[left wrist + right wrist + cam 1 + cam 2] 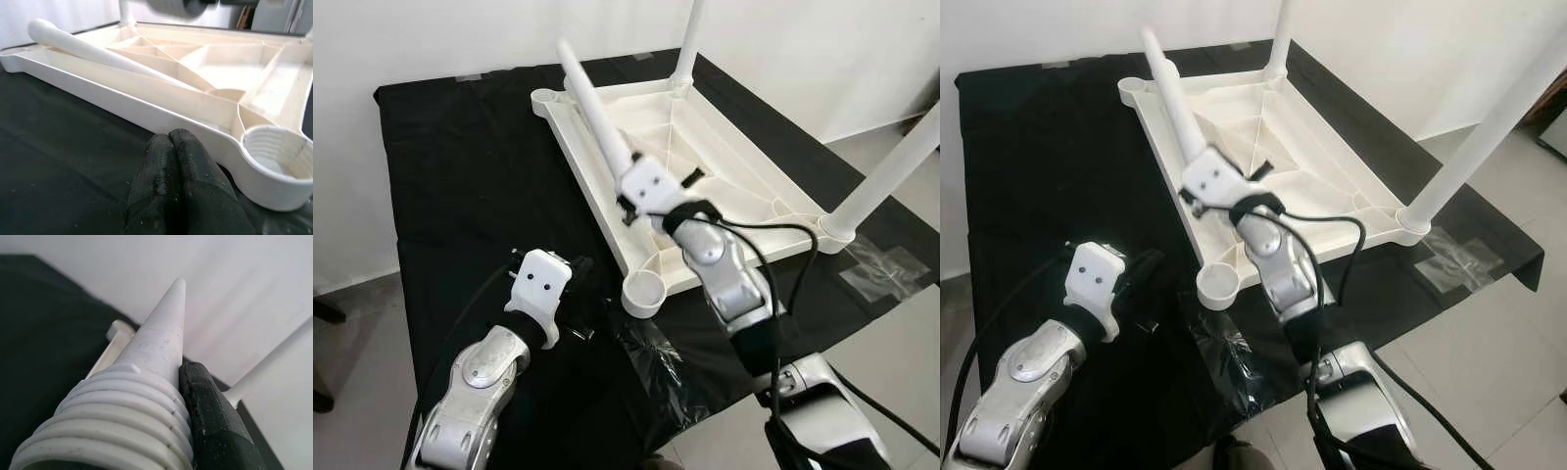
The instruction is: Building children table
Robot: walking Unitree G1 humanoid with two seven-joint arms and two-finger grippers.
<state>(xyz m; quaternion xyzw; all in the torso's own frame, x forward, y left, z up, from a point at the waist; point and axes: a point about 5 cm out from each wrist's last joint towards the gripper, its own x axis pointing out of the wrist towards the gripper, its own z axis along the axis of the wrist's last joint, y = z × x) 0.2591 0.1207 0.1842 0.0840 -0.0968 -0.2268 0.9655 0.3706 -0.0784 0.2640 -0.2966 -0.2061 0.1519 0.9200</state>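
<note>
The right claw (pixel 628 186) grips a loose white table leg (pixel 595 103) near its threaded end; the leg slants away toward 11 o'clock above the upturned children's table (pixel 705 147) lying on the black-covered tabletop (pixel 450 166). The left claw (pixel 178 188), fingers pressed together, hovers beside the empty near-corner socket (pixel 644 291), at its 9 o'clock.
</note>
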